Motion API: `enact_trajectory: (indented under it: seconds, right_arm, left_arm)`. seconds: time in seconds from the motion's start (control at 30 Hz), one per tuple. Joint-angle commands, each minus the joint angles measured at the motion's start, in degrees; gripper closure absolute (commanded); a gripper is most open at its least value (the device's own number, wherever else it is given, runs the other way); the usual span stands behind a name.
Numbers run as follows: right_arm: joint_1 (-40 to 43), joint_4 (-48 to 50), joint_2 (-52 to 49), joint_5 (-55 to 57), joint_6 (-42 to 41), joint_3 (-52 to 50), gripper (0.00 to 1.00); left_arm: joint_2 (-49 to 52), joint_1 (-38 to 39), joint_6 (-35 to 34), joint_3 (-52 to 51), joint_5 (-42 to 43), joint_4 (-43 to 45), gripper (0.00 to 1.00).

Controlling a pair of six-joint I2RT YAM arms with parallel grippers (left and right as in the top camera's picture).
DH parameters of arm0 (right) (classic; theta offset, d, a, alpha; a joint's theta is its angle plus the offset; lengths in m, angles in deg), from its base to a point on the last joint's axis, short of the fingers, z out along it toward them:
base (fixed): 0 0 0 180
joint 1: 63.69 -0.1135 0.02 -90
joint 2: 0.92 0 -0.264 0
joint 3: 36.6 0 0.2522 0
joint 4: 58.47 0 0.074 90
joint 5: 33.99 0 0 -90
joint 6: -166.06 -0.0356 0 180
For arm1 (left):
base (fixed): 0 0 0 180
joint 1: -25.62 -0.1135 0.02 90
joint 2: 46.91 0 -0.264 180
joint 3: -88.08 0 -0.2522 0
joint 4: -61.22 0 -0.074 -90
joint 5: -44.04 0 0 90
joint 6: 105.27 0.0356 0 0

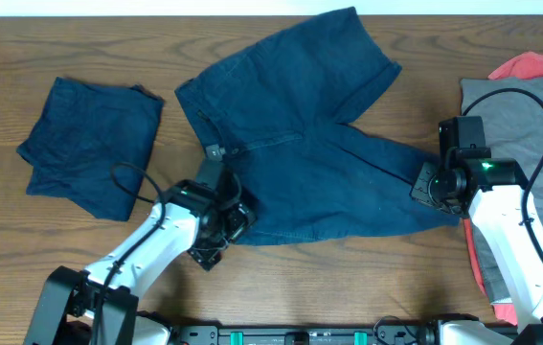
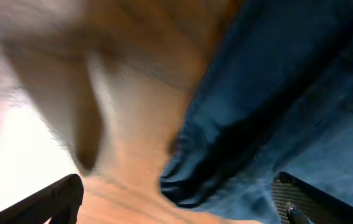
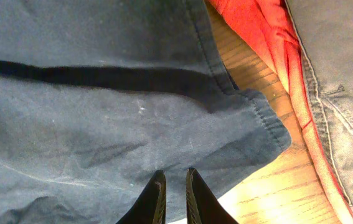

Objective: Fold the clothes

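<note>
Dark navy shorts (image 1: 309, 125) lie spread out in the middle of the table, one leg toward the back and one toward the right. My left gripper (image 1: 221, 222) is at their front left edge. In the blurred left wrist view it (image 2: 176, 186) stands open, with a bunched edge of the shorts (image 2: 276, 93) between the wide-apart fingers. My right gripper (image 1: 432, 187) hovers at the hem of the right leg. Its (image 3: 175, 177) fingers are shut to a thin slit over the navy cloth (image 3: 101, 124), with nothing pinched between them.
A second navy garment (image 1: 94, 144) lies folded at the left. A grey garment (image 1: 530, 125) and a red one (image 1: 534, 65) lie at the right edge, the red (image 3: 257, 31) and grey (image 3: 344, 74) close beside the shorts' hem. Bare wood shows along the front.
</note>
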Motion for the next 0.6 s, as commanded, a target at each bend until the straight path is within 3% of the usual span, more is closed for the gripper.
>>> enact_trajectory:
  seconds: [0.0,0.43,0.57]
  right_arm:
    - [-0.33,-0.22,-0.24,0.81,-0.42,-0.26,0.89]
    - [-0.33,-2.78,-0.24,0.83,-0.42,-0.26,0.85]
    - [-0.33,-2.80,-0.24,0.83,-0.42,-0.26,0.85]
  left_arm:
    - [0.72,2.10,-4.57,-0.48,-1.09,1.40,0.02]
    - [0.72,5.05,-8.15,-0.57,-6.40,4.33,0.04]
    - [1.07,7.08,-11.21,-0.85,-6.67,5.35,0.17]
